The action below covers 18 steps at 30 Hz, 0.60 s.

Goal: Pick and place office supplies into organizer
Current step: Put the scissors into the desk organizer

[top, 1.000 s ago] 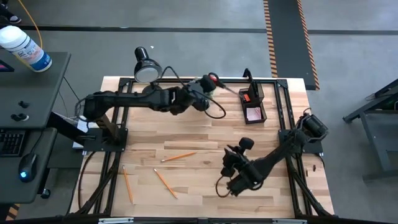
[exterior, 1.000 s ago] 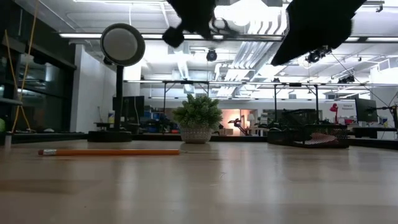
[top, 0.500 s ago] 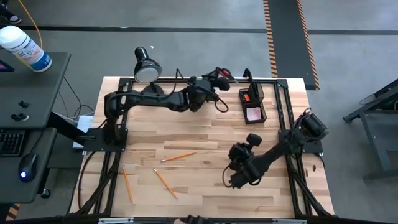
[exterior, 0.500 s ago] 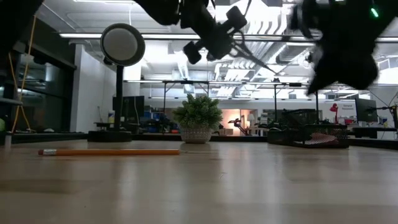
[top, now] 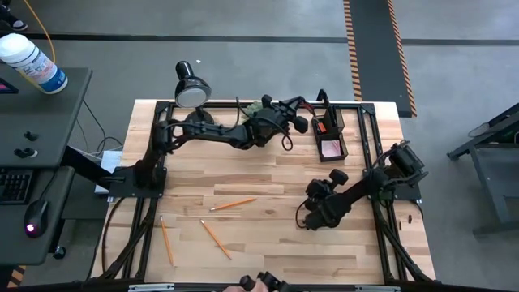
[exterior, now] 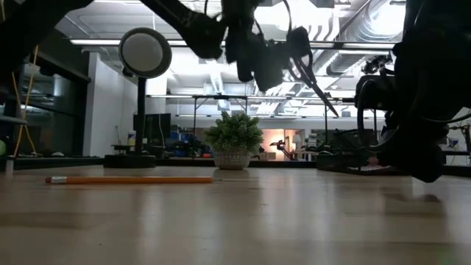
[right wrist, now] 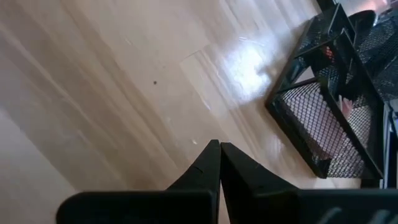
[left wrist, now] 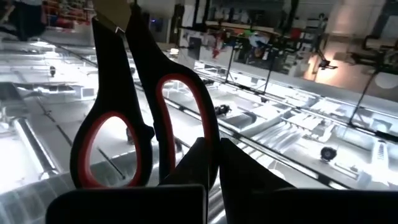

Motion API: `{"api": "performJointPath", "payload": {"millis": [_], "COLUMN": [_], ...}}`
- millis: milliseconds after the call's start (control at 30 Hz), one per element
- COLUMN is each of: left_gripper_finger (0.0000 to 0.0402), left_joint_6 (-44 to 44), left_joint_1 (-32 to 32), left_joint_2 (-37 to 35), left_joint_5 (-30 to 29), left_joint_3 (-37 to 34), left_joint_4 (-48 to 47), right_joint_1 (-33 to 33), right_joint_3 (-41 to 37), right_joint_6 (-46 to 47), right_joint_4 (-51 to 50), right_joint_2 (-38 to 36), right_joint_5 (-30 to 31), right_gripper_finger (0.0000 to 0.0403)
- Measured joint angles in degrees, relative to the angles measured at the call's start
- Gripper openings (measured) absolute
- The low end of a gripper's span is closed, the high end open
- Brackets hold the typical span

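— Since a second earlier, what had moved?

— Both arms had. Reaching along the far edge of the wooden surface [top: 268,174], the left hand [top: 297,123] had carried the scissors [left wrist: 134,106] rightward until it hung just beside the black mesh organizer [top: 329,135]. The right hand [top: 310,221] had pulled back toward the right side and pinched its fingers together on nothing.

— How were the scissors held?

— The left hand's fingers [left wrist: 208,163] were clenched on one red-lined handle loop, and from table height the blades pointed down and to the right, above the surface.

— And the right hand?

— It hovered over bare wood, fingers [right wrist: 217,163] pressed together and empty, with the organizer [right wrist: 336,106] well apart from it.

— Where were the remaining supplies?

— Three orange pencils lay on the near left part of the surface: one [top: 233,204] toward the middle, another [top: 216,238] nearer the front, a third [top: 165,241] by the left frame. A pink pad [top: 331,148] sat in the organizer's low tray, with a red piece [top: 323,127] in the compartment behind it. A desk lamp [top: 190,86] stood at the far left corner.
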Motion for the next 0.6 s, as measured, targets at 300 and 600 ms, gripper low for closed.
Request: {"api": "performJointPath", "payload": {"millis": [300, 600], "left_gripper_finger": [0.0, 0.0], "left_joint_6": [0.6, 0.6], "left_joint_1": [3.0, 4.2], "left_joint_2": [2.9, 2.8], "left_joint_5": [5.1, 10.2], "left_joint_3": [3.6, 9.8], "left_joint_4": [4.8, -3.9], "right_joint_1": [-0.3, -0.3], "right_joint_3": [0.0, 0.0], "right_joint_6": [-2.2, -3.3], "right_joint_4": [2.0, 6.5], "right_joint_2": [0.0, 0.0], "right_joint_5": [2.3, 2.7], "right_gripper_finger": [0.0001, 0.0002]}}
